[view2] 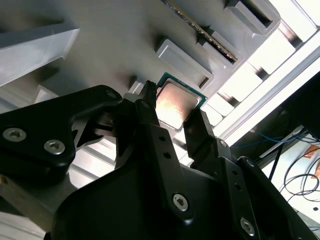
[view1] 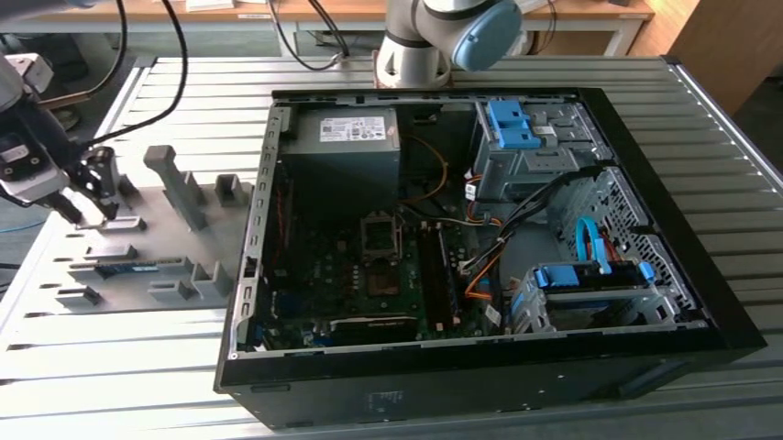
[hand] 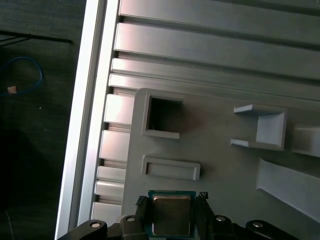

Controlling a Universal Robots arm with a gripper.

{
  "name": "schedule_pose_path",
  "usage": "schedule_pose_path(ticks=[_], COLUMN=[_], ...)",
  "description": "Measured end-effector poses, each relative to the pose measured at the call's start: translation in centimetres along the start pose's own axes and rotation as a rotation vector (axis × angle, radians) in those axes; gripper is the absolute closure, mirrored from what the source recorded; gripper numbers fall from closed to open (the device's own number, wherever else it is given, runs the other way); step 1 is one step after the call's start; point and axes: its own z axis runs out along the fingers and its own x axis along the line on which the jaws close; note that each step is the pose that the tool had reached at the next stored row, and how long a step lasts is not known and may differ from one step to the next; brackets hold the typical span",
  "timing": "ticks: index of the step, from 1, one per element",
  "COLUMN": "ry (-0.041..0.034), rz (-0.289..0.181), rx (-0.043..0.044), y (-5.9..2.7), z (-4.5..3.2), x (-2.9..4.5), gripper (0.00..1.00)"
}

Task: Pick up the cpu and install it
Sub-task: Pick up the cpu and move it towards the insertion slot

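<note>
Silvery cpu (hand: 171,216), gripper (hand: 171,198) astride its edges, grey tray (hand: 225,167) around

Half-hidden on the grey fixture tray (hand: 220,170): the cpu (hand: 171,215)
From my remote desk, in both wrist views the gripper (hand: 172,199) is clamped on the cpu. Its fingers (hand: 141,202) cover two side edges and the edge nearest the wrist shows between them. I cannot tell whether the chip rests on the grey fixture tray or hangs just clear of it. In the exterior view the cpu is too small to pick out, and the arm (view1: 25,147) above the tray is cropped by the frame.
</note>
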Motion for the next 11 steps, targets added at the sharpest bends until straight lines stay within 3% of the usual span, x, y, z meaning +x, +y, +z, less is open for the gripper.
schedule_pose_path(ticks=[11], ry=[0.0000], rz=[0.000], rx=[0.0000], y=[0.00], z=[-0.93], x=[-0.02], gripper=[0.53])
